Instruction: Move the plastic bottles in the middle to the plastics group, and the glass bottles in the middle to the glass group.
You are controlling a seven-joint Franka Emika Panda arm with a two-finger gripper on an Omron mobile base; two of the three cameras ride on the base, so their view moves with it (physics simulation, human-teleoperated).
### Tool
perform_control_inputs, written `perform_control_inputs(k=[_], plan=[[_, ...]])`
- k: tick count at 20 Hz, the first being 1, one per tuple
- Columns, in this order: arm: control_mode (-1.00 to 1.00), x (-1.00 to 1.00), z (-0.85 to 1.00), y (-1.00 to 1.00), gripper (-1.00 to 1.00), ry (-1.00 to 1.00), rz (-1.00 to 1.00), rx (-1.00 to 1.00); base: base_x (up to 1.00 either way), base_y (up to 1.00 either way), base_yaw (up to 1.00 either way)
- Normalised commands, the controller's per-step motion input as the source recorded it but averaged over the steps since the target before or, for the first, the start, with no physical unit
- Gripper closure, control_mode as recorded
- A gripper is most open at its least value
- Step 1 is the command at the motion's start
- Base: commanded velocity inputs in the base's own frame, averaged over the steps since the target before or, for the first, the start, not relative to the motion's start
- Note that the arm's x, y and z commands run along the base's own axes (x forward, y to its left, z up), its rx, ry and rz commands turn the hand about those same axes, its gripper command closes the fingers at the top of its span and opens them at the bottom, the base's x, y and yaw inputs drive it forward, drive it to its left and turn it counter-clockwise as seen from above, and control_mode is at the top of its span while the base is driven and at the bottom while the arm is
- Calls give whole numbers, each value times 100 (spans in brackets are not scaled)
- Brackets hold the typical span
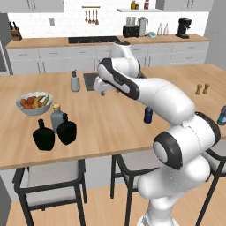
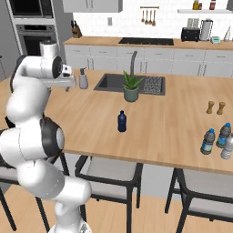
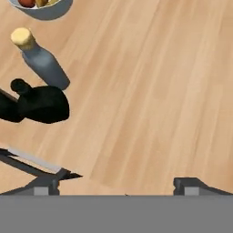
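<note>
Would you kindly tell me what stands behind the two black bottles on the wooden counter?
A grey-blue bottle with a tan cork stands just behind the squarish black bottle and round black flask; its lower body is covered by them.

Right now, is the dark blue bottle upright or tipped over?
Upright: the dark blue bottle stands on its base on the counter, cap up, alone.

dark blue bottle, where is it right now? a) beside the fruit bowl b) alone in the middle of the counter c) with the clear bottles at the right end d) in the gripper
b: the dark blue bottle stands by itself mid-counter, apart from the plastics group at the right end and the glass group at the left, with the open gripper empty.
</note>
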Motion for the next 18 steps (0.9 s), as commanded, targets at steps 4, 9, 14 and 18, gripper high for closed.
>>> perform_control_inputs(k=[4,9,14,18], plan=[[-100,-49,-64,-100,-100,1,-40,-6,0,0,0],[-100,-1,-3,-100,-100,12,-45,2,0,0,0],[-100,12,4,-100,-100,14,-43,7,0,0,0],[-100,10,-10,-100,-100,0,-33,7,0,0,0]])
